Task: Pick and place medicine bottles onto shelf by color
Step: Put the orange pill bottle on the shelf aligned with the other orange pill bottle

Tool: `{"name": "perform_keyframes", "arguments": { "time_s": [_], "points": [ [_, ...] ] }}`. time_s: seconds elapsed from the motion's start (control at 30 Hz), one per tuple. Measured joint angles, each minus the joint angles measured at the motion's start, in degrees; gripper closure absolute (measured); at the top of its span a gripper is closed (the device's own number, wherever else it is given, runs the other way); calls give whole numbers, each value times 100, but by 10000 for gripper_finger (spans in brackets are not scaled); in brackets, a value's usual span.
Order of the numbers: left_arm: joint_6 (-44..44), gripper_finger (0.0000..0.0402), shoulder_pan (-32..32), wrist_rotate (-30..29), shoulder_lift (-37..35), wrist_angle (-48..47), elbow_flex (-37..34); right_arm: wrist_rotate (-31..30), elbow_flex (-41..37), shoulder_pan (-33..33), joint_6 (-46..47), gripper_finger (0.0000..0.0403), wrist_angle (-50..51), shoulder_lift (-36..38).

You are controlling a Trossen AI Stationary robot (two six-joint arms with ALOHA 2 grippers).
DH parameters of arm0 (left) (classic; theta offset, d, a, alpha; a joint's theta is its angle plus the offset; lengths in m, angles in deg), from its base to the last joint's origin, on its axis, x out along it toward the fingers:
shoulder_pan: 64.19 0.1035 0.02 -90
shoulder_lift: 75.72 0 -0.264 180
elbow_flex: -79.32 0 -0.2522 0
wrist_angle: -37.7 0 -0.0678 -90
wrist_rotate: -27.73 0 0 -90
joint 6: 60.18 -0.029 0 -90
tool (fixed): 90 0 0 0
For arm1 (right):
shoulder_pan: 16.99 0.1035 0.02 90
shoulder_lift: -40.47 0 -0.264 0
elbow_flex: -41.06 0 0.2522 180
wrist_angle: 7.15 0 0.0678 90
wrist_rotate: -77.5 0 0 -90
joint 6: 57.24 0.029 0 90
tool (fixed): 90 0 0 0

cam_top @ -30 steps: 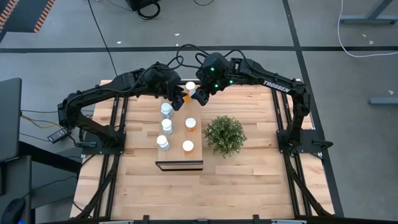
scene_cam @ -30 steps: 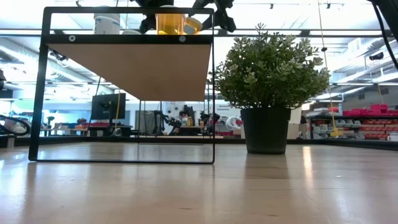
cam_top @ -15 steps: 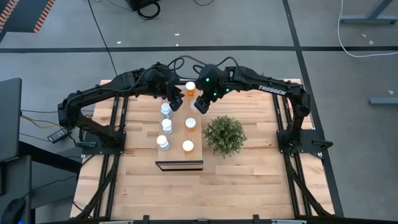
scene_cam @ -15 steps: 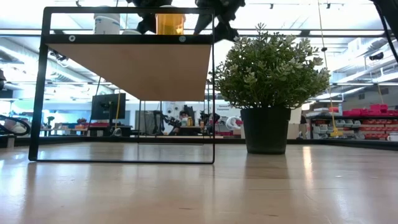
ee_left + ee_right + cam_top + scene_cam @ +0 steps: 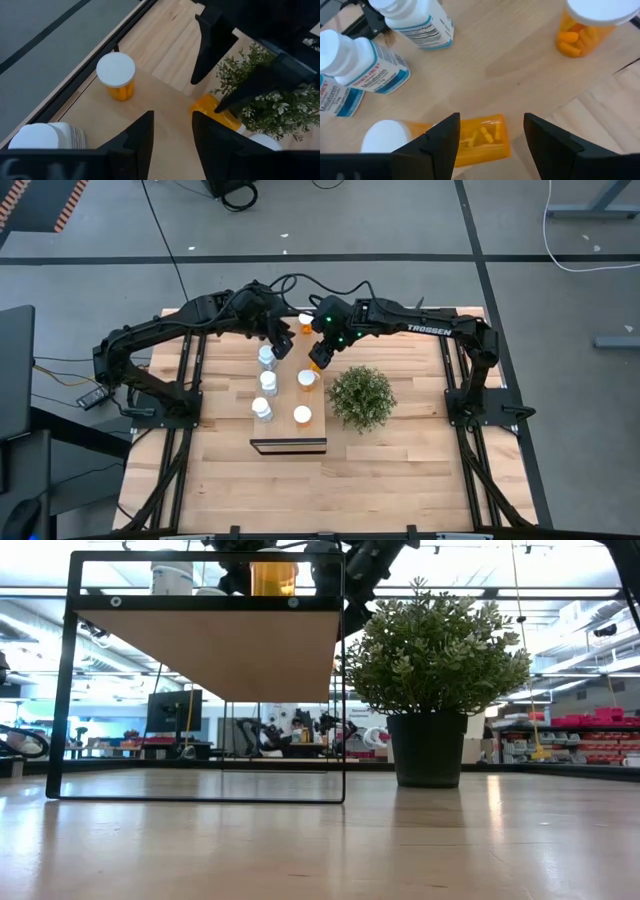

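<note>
The shelf (image 5: 285, 430) bears three white bottles (image 5: 268, 382) in its left row and three upright orange bottles (image 5: 302, 416) in its right row. Another orange bottle (image 5: 482, 137) lies on its side under my right gripper (image 5: 316, 365), which is open over the right row. Its base end shows between the fingers and its white cap (image 5: 385, 140) beyond one finger. It also shows in the left wrist view as the lying orange bottle (image 5: 210, 107). My left gripper (image 5: 172, 125) hovers open over the shelf's far left, nothing between its fingers. My right gripper comes slanting down from the far right. One finger (image 5: 435, 145) crosses in front of the lying bottle's neck, and the other finger (image 5: 550, 145) stands clear of its base end (image 5: 502, 135). Whether any finger touches the bottle, I cannot tell.
A bushy potted plant (image 5: 362, 397) stands on the table just right of the shelf, close to my right gripper. The upright orange bottle (image 5: 597, 25) and the white bottles (image 5: 415, 22) crowd the shelf top around the lying one. Bare tabletop lies near the front edge.
My right gripper has come down and toward the near edge, from beside the far orange bottle to the middle of the right row. The tilted orange bottle that showed above the shelf in the low view a second ago is now hidden there.
</note>
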Motion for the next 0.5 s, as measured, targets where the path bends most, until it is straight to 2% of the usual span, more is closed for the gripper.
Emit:
{"name": "perform_keyframes", "arguments": {
  "time_s": [0.13, 0.33, 0.5],
  "points": [
    [0, 264, 0, 0, -2, -136, 0, -1, 29, -27, -532, 177, 154, 0],
    [0, 256, 0, -1, -4, -376, 0, -6, 204, -24, -3152, 177, 732, 8],
    [0, 257, 0, -2, -4, -528, 0, -9, 243, 5, -4624, 177, 794, 7]
  ]
}}
